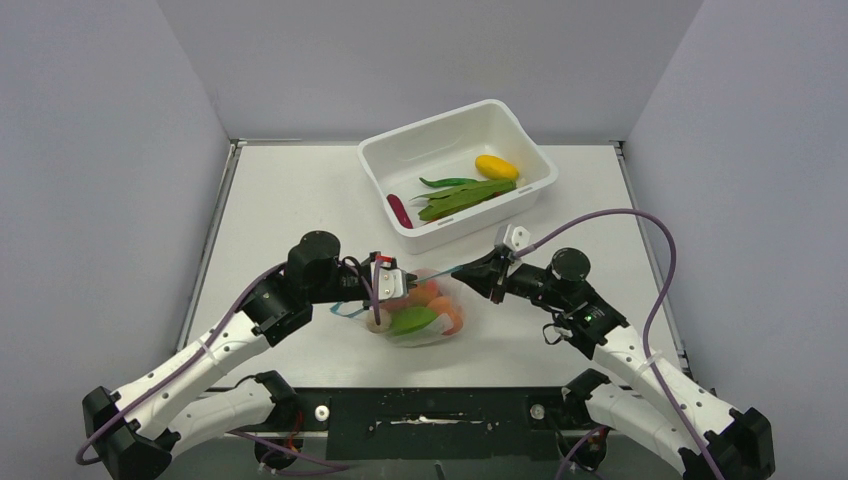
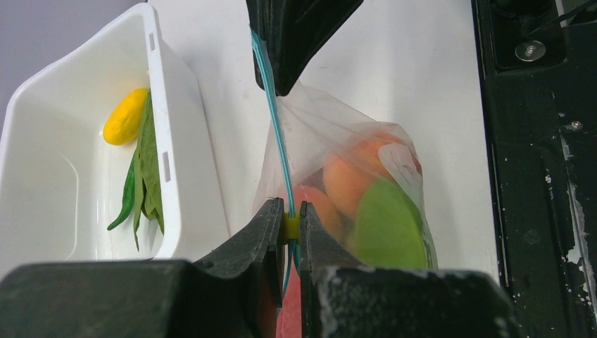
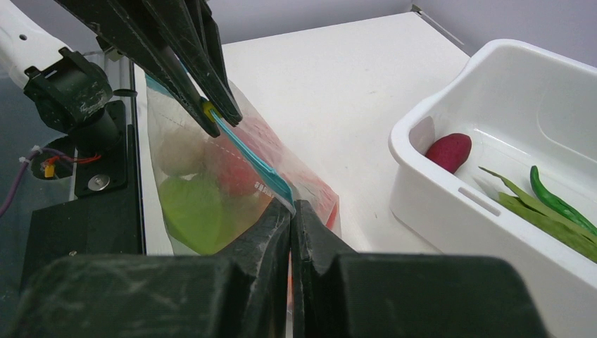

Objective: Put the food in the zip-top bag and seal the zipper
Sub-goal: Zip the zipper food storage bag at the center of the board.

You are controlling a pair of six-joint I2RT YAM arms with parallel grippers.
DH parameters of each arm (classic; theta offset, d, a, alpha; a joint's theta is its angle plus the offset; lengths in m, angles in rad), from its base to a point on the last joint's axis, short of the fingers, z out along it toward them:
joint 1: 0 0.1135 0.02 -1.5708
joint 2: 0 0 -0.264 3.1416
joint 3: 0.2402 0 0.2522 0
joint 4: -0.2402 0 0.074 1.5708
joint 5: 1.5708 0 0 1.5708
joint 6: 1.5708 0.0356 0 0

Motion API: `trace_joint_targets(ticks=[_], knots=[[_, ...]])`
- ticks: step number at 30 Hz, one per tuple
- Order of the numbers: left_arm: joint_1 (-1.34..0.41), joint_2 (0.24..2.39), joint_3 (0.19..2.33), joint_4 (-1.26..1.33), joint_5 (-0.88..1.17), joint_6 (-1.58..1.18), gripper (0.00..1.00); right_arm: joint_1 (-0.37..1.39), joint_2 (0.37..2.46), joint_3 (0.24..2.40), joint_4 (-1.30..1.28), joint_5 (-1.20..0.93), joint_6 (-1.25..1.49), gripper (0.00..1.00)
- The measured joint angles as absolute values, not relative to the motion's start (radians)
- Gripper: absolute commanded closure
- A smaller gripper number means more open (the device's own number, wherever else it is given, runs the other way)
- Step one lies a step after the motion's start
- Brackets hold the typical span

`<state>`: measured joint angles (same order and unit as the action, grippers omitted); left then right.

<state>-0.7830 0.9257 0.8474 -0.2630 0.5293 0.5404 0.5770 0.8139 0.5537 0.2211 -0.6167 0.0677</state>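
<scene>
**Bag held by its zipper between both grippers**

The bag (image 1: 428,318) sits a little toward 6 o'clock from the middle of the counter (image 1: 290,200), just in front of the arm bases. The food (image 1: 412,320) is inside it: orange peaches, a round green piece and a pale piece show through the clear plastic.

The left gripper (image 1: 386,292) is near the middle of the bag. Its fingers are pressed together on the blue zipper (image 2: 274,127), with a small yellow slider (image 2: 290,227) between them. The right gripper (image 1: 497,282) is at the 2 o'clock side of the bag. Its fingers are also closed tight on the zipper, at one end. The blue strip runs straight from one gripper to the other, and the bag hangs under it. I cannot tell if the bottom of the bag touches the counter.

A white tub (image 1: 455,232) stands at 1 o'clock from the bag, apart from it. In the tub lie a yellow fruit (image 1: 496,167), some green leaves (image 1: 462,198) and a dark red fruit (image 1: 399,211).
</scene>
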Motion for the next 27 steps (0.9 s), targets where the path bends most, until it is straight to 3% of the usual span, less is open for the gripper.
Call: trace_joint_targets(ticks=[27], knots=[[-0.766,0.801,0.823,-0.405,0.446,0.56,1.0,0.433,0.789,0.538,0.208,-0.602,0.174,1.0]])
